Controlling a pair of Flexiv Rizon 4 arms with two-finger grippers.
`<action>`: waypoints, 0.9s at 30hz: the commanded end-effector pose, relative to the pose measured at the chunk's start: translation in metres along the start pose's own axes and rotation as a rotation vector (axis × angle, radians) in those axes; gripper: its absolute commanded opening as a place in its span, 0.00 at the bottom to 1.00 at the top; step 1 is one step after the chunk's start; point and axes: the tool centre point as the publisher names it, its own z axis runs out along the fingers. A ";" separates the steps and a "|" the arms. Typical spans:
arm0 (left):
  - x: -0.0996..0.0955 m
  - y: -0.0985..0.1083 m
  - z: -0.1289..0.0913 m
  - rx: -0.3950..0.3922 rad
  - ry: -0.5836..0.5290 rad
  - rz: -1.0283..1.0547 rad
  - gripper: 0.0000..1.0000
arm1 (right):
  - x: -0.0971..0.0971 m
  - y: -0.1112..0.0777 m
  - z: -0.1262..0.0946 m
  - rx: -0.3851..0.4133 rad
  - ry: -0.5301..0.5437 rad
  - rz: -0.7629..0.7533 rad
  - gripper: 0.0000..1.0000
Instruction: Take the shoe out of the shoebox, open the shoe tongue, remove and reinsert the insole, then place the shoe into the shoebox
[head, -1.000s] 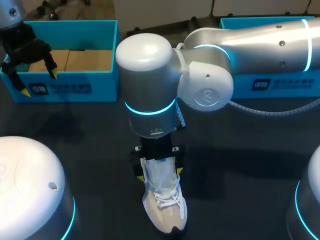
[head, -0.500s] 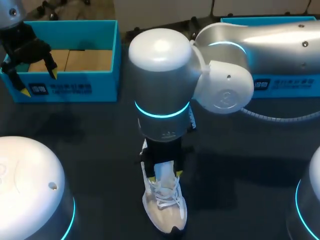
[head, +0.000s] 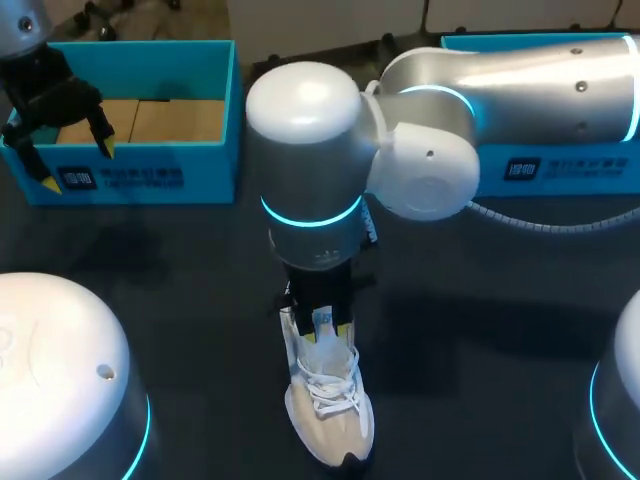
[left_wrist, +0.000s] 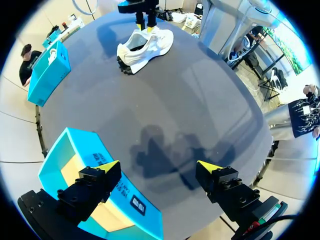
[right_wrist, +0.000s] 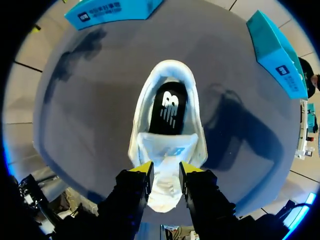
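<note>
Dark round surface (head: 170, 300), seen from overhead and from both wrists. The white shoe (head: 326, 410) stands upright on its sole near the middle, out of the shoebox (head: 140, 178) and well apart from it, toe towards the robot. My right gripper (right_wrist: 165, 169) hangs straight over the top of the tongue. Its fingers are drawn close together and pinch the tongue (right_wrist: 165, 147) from both sides, so far as the wrist view shows. The tongue stands raised. Behind it the black insole (right_wrist: 169, 107) lies flat inside the shoe, not yet taken out. My left gripper (left_wrist: 157, 165) hovers at the shoebox's front wall, fingers spread wide, holding nothing.

Step in hand, as I judge it: opening the tongue. To do it well I would draw the tongue up and forward towards the toe. Nothing pins the shoe, so a straight vertical pull may lift or tip it. The pull should be slow, with the grip near the tongue's top edge and clear of the laces (head: 328, 385). It can stop once enough of the insole lies exposed for fingers to enter. The left arm is too far off to brace the shoe.

Markings: the insole bears a white logo and the tongue a pale blue label. The shoebox and a second blue box (head: 570, 175) each carry a dark printed panel on the wall. I leave all unread.
</note>
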 end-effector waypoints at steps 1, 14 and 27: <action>0.000 0.000 0.000 -0.001 0.003 0.001 1.00 | 0.006 0.009 0.015 0.010 -0.026 0.015 0.29; 0.000 0.000 0.000 -0.001 0.003 0.001 1.00 | 0.003 0.009 -0.005 -0.038 -0.060 0.026 0.29; 0.000 0.000 0.000 -0.001 0.003 0.001 1.00 | -0.005 0.019 0.007 -0.018 -0.001 -0.033 0.29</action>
